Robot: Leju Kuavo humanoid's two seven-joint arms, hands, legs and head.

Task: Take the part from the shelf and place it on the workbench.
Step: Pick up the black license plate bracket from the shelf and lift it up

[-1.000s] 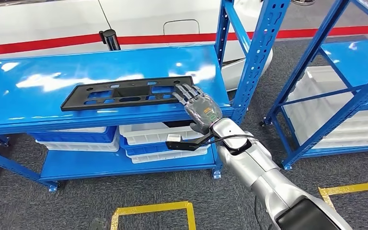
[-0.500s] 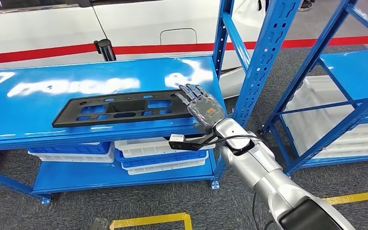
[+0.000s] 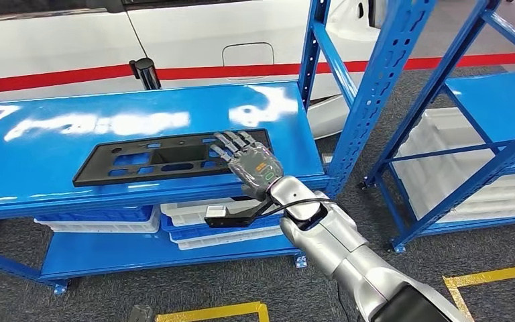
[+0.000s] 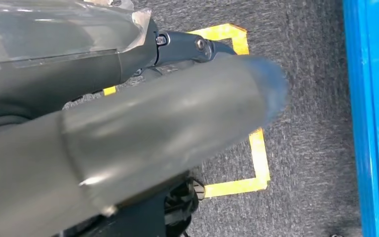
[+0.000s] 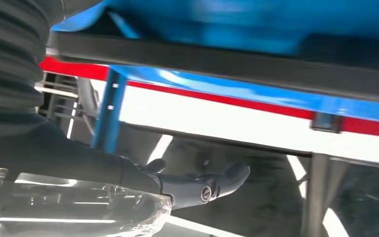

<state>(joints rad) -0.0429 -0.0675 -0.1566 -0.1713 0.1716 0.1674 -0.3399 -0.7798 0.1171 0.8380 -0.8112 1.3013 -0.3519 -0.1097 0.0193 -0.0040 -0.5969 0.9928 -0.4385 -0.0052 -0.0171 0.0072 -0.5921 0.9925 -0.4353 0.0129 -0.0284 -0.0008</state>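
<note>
A long flat black plastic part (image 3: 144, 161) with several cut-outs lies on the top level of the blue shelf (image 3: 60, 127). My right hand (image 3: 251, 164) reaches in from the front, its fingers stretched flat over the part's right end and touching it. In the right wrist view the grey thumb (image 5: 202, 185) hangs apart from the fingers, with nothing in it. My left hand (image 4: 177, 113) hangs over grey carpet, thumb and a dark finger extended, holding nothing.
White and blue bins (image 3: 194, 211) fill the lower level. Blue uprights (image 3: 382, 87) stand right of my hand, and a second rack with white bins (image 3: 456, 154) lies further right. A white car is behind a red barrier belt. Yellow tape (image 3: 214, 312) marks the floor.
The camera has shifted a little. My right hand has slid left from the part's right corner and now covers more of that end. The part lies where it was on the shelf.
</note>
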